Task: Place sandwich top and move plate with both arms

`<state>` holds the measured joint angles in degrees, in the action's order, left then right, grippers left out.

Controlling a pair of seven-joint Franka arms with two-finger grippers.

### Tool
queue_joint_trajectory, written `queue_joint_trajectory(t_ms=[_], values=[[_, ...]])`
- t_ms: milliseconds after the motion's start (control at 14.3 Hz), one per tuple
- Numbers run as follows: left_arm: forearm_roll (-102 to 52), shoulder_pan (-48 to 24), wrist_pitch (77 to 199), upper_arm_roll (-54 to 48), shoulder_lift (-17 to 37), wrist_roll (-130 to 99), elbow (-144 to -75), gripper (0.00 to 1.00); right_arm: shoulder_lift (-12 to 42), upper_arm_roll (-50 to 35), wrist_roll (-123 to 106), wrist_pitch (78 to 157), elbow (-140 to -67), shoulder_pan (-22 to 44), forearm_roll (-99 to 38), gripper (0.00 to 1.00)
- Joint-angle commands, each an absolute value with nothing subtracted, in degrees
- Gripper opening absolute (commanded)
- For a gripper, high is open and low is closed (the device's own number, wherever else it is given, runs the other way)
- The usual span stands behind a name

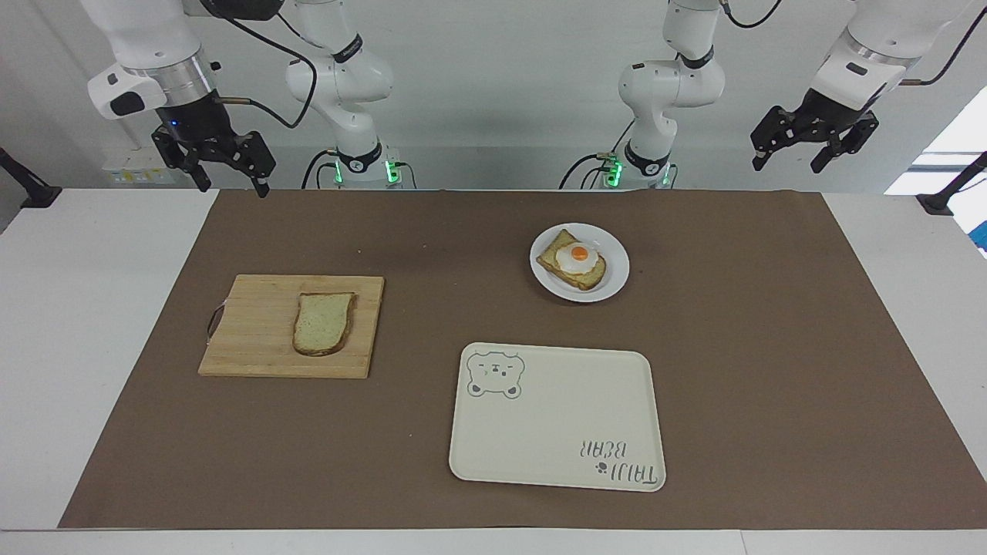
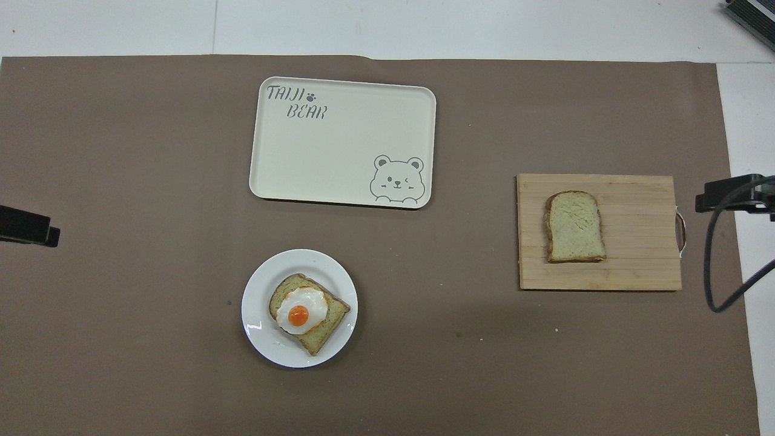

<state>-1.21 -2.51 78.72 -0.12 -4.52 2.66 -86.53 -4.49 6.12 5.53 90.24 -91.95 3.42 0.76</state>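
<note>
At the two sides of the surface (image 1: 887, 324), about midway from front to back, above the edge of the brown mat (image 1: 732, 370), both arms wait raised: the right pincer (image 1: 227, 166) hangs by the middle of the mat's edge at its own end with its fingers spread apart and empty, and the left pincer (image 1: 813, 146) hangs by the middle of the mat's opposite edge, likewise spread and holding nothing; nearest the robots among the things lies the plate (image 1: 609, 279), small, round and white, toward the left arm's end, bearing a slice of toast (image 1: 563, 262) topped by a fried egg (image 1: 580, 254); a little farther out, toward the right arm's end, sits a wooden cutting board (image 1: 247, 339) with the sandwich top (image 1: 324, 322) lying flat on it, well apart from the right pincer and lower than it; farthest from the robots, just past the plate, lies a cream tray (image 1: 555, 432) with a bear drawing (image 1: 495, 375) in one corner and the words "TAIJI BEAR" (image 1: 621, 462) with a small paw mark in the corner diagonal to it.
</note>
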Motion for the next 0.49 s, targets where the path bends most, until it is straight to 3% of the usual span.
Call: queue_joint_trajectory(t_ms=[0,420], values=[[-0.09,-1.93,78.4,-0.62,-5.98,2.29,-88.07,1.0,-5.45,6.15,4.48,90.26,-93.08,3.25,0.18,1.0],[-0.09,-1.93,78.4,-0.62,-5.98,2.29,-88.07,1.0,-5.63,6.15,4.48,89.91,-93.25,3.25,0.09,1.0]])
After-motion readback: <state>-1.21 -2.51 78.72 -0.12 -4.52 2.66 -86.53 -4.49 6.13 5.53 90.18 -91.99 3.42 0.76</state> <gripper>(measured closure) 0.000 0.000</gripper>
